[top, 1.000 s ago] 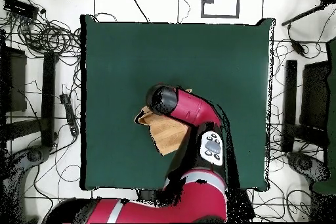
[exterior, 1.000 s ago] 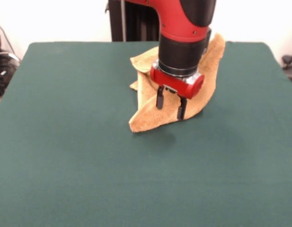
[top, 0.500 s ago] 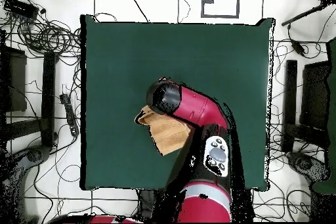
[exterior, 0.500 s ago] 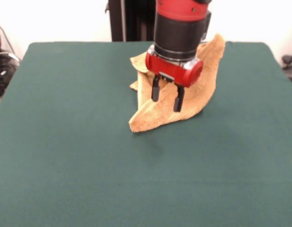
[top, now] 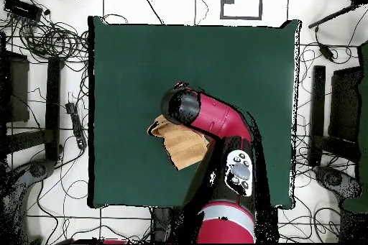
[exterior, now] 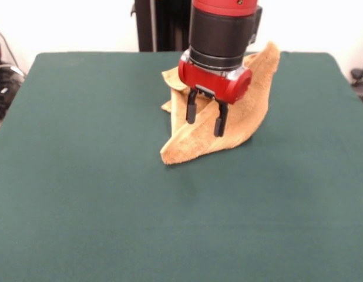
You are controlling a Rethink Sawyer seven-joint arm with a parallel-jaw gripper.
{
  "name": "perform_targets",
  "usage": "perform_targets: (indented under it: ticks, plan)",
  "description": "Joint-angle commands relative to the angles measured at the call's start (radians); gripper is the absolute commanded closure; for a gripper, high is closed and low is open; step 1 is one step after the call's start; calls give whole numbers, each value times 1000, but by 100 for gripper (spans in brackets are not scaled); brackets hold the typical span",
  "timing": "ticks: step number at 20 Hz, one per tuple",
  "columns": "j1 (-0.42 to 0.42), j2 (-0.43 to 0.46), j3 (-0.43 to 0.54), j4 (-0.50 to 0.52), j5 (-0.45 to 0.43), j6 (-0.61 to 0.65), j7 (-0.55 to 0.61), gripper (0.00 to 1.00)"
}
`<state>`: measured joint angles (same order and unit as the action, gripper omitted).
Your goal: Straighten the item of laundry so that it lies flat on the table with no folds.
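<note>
Claw (exterior: 204, 120) higher than before, pointing down, fingers spread and empty, over folded towel (exterior: 246, 106).

Red arm (top: 215, 121) over folded orange towel (top: 185, 146) on green table (top: 144, 62).

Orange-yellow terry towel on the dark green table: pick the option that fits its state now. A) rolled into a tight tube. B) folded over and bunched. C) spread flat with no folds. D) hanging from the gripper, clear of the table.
B: the orange-yellow terry towel lies doubled over in creased layers on the dark green table, and the open gripper above it holds nothing.
</note>
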<state>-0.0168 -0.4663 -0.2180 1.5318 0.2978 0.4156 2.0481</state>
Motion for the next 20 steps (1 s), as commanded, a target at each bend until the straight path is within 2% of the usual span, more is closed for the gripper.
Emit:
perform_targets:
  ticks: [1, 7, 11, 20]
  plan:
    - [-2, 81, 25, 38, 36, 52, 218, 0]
    - [-14, 36, 5, 83, 14, 79, 197, 0]
    - [-39, 37, 22, 129, 4, 25, 180, 0]
    - [-67, 78, 77, 161, 11, -87, 192, 0]
